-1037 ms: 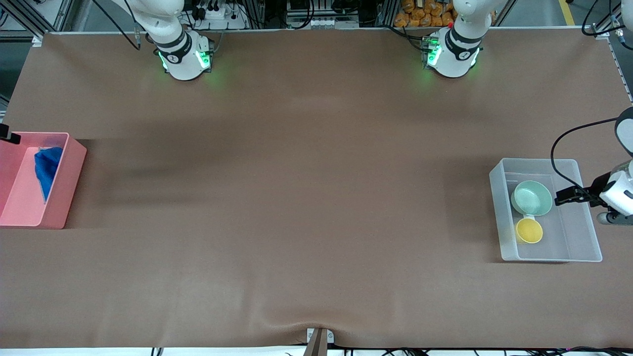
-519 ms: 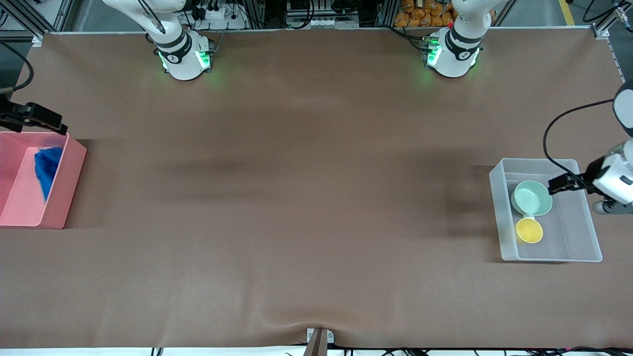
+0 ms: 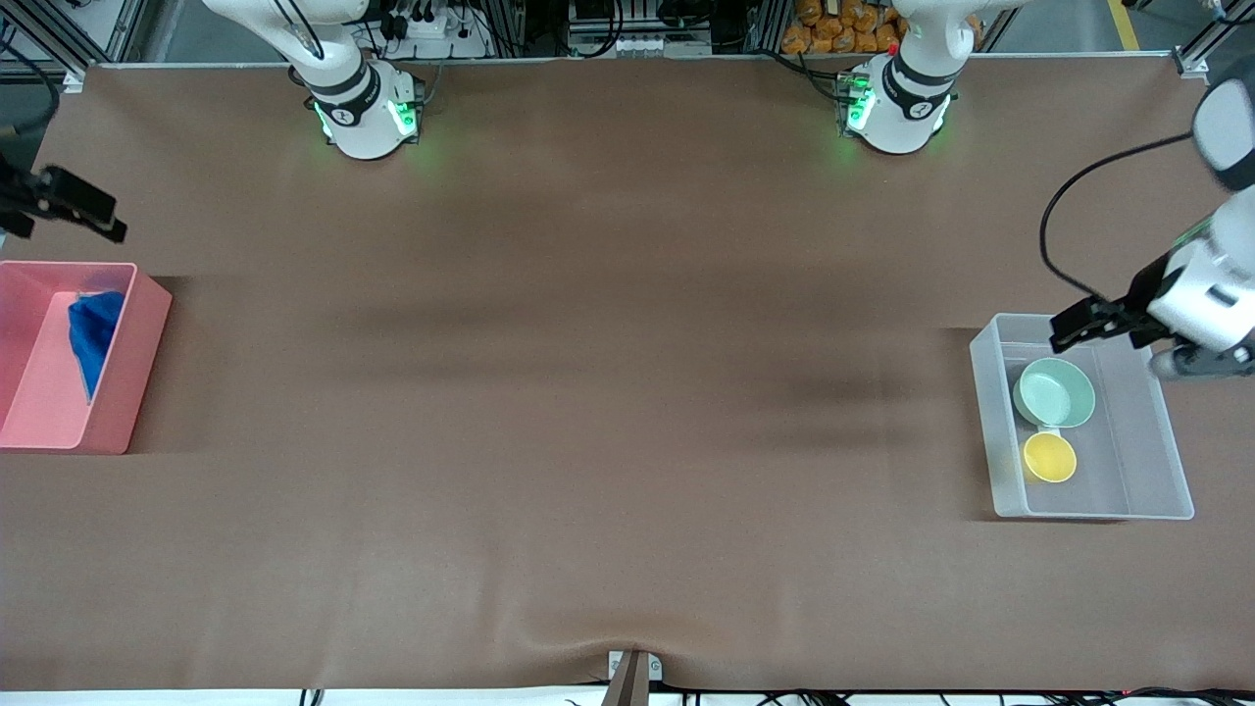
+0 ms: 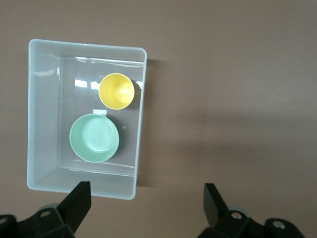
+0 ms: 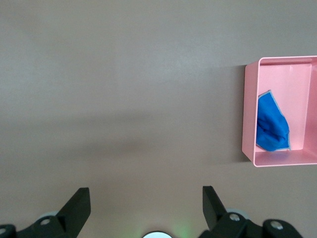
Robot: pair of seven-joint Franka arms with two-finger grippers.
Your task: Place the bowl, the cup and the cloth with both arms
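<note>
A: Starting nearest the front camera, what is sitting on the tabletop (image 3: 608, 392)?

B: The yellow cup (image 3: 1049, 458) is sitting in the clear bin (image 3: 990, 431) at the left arm's end, and the mint bowl (image 3: 1055, 392) is lying just beside it, a little farther from the camera. At the right arm's end the blue cloth (image 3: 93, 338) is slumping against the inner wall of the pink bin (image 3: 142, 353).

A: Is one view giving you something another is not?

B: Yes. The left wrist view is looking straight down into the clear bin, showing the cup and bowl side by side, both upright and both empty. The right wrist view is showing the cloth's grey-stitched edge and how it is crowding into one end of the pink bin. The front view is the only one placing both bins at once, well apart at the two ends.

A: And the pincers?

B: The left pincer (image 3: 1079, 326) is hanging over the bin's rim farthest from the camera, its fingers (image 4: 77, 201) standing wide apart and gripping nothing. The bowl is lying below it, apart from it, with the cup past the bowl.

A: The right one?

B: The right pincer (image 3: 69, 201) is hovering over bare tabletop, its fingers (image 5: 79, 203) also spread wide and empty. The pink bin with the cloth is sitting nearer the camera than the spot it is hanging over
</note>
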